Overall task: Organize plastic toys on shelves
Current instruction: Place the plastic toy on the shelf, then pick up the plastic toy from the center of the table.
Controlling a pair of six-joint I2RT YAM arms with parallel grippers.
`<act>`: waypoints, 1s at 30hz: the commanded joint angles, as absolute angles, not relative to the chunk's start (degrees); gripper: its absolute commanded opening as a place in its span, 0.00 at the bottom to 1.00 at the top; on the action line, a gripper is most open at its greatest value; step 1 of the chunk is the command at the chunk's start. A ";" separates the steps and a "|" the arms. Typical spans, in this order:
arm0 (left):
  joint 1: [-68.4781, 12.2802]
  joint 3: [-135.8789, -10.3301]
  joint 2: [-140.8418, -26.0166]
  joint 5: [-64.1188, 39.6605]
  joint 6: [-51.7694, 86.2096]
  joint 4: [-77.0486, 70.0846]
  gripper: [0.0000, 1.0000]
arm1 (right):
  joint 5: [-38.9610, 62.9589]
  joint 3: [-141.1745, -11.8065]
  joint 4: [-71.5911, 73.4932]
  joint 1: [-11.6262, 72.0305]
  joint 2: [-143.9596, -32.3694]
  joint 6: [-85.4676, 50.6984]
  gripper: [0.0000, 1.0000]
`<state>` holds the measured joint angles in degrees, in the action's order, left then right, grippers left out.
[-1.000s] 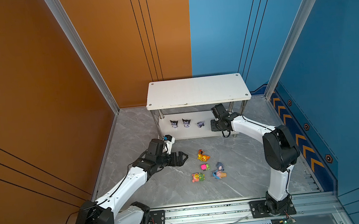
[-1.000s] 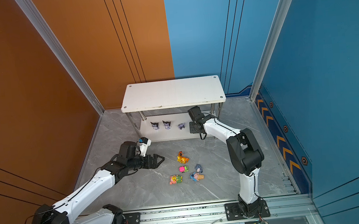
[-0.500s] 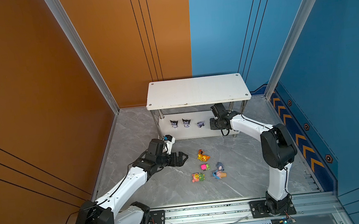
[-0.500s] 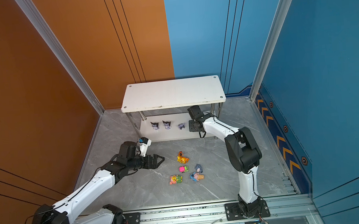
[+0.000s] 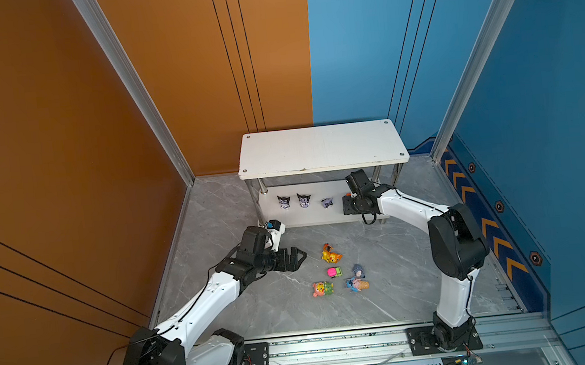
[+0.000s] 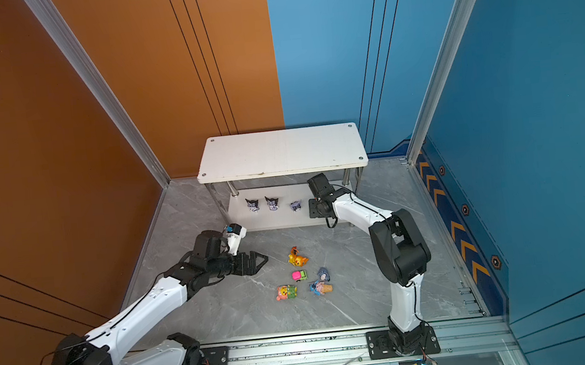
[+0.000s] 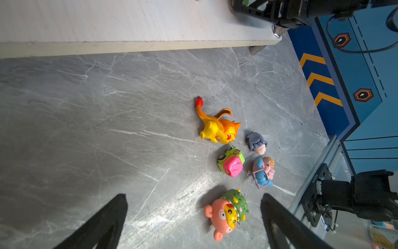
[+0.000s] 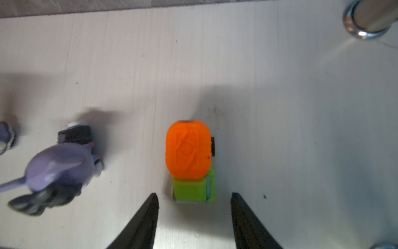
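Item: orange-topped car (image 8: 189, 155), upright on lower shelf (image 8: 290, 107), directly ahead of my right gripper (image 8: 193, 197); jaws parted, gripping nothing. My left gripper (image 7: 193, 194): wide open, empty, nearer the dragon (image 7: 217, 129) on the surface (image 7: 86, 129), just ahead.

Floored in grey veined marble (image 5: 213, 213). Walled with orange panels (image 5: 60, 140) and blue panels (image 5: 549, 93), joined by aluminium posts (image 5: 127, 78). Trimmed with orange chevrons (image 5: 489, 223) low on the blue side.
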<state>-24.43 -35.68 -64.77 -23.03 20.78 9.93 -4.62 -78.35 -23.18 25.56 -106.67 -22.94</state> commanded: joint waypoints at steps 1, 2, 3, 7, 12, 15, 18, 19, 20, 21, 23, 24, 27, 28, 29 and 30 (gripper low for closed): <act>-24.65 -34.75 -63.54 -23.73 19.97 10.37 0.98 | -4.64 -74.49 -23.91 27.09 -99.78 -24.45 0.60; -24.70 -34.77 -63.48 -23.72 19.96 10.37 0.98 | -4.83 -73.39 -24.12 27.52 -98.22 -24.46 0.60; -24.69 -34.80 -63.53 -23.73 19.98 10.37 0.98 | -5.35 -72.32 -24.32 28.04 -96.21 -24.56 0.60; -24.63 -34.86 -63.64 -23.87 19.95 10.35 0.98 | -7.18 -68.15 -26.28 30.66 -88.97 -24.48 0.61; -24.70 -34.98 -63.24 -23.60 19.95 10.36 0.98 | -7.28 -62.69 -29.30 36.02 -81.47 -24.35 0.58; -24.68 -34.94 -63.29 -23.46 19.95 10.30 0.98 | -6.55 -60.09 -30.27 40.54 -79.72 -25.61 0.57; -24.70 -34.79 -63.46 -23.38 19.95 10.36 0.98 | -5.27 -58.52 -29.99 46.00 -79.87 -25.58 0.57; -24.70 -34.81 -63.46 -23.37 20.04 10.37 0.98 | -4.78 -58.32 -29.82 47.14 -80.26 -25.14 0.56; -24.70 -34.76 -63.54 -23.36 19.93 10.37 0.98 | -3.33 -58.11 -29.24 48.27 -80.84 -23.96 0.55; -24.69 -34.87 -63.62 -23.31 20.02 10.37 0.98 | -1.44 -57.72 -28.27 49.14 -81.34 -21.88 0.55; -24.70 -34.98 -63.66 -23.43 20.02 10.36 0.98 | 0.31 -57.61 -27.80 50.54 -82.13 -16.16 0.54; -24.70 -35.01 -63.55 -23.45 20.03 10.31 0.98 | 0.80 -57.48 -27.73 51.09 -82.22 -11.48 0.54; -24.65 -34.87 -63.40 -23.41 20.04 10.36 0.98 | 1.51 -57.56 -29.52 51.90 -82.74 1.52 0.56; -24.70 -34.84 -63.37 -23.43 20.08 10.37 0.98 | 1.33 -57.78 -30.03 51.48 -83.11 4.10 0.56; -24.69 -34.88 -63.37 -23.47 20.13 10.37 0.98 | 2.31 -58.36 -31.24 50.52 -83.69 6.42 0.54; -24.70 -34.89 -63.24 -23.54 20.13 10.36 0.98 | 5.04 -59.12 -32.12 49.13 -84.36 7.42 0.53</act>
